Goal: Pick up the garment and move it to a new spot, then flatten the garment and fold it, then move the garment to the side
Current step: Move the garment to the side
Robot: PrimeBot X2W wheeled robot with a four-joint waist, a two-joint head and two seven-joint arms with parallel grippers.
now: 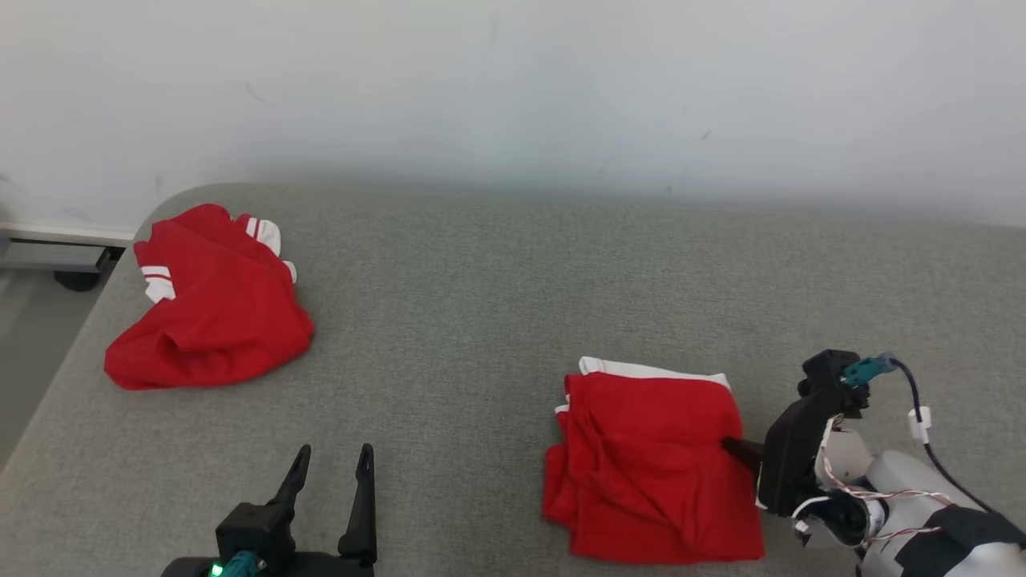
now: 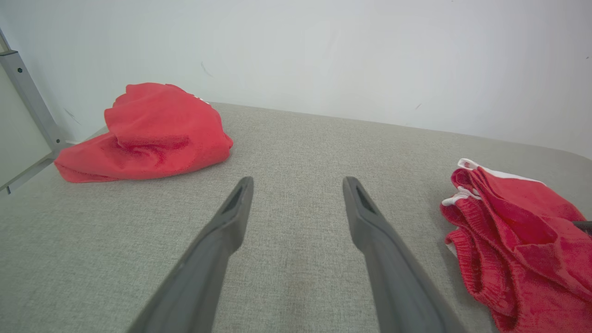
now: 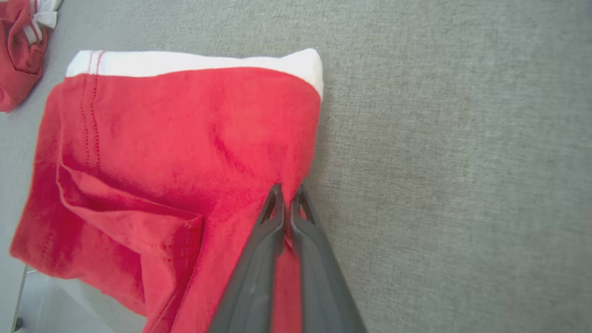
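The folded red garment lies at five o'clock on the grey worktop, its long axis running twelve to six with the white band at twelve. It is soft and limp, so its layers may slip. The right pincer pinches its three o'clock edge, a sensible hold. The left pincer stands wide, holding nothing.

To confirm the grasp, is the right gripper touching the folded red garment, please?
Touching: the right wrist view shows the right gripper shut on the folded garment.
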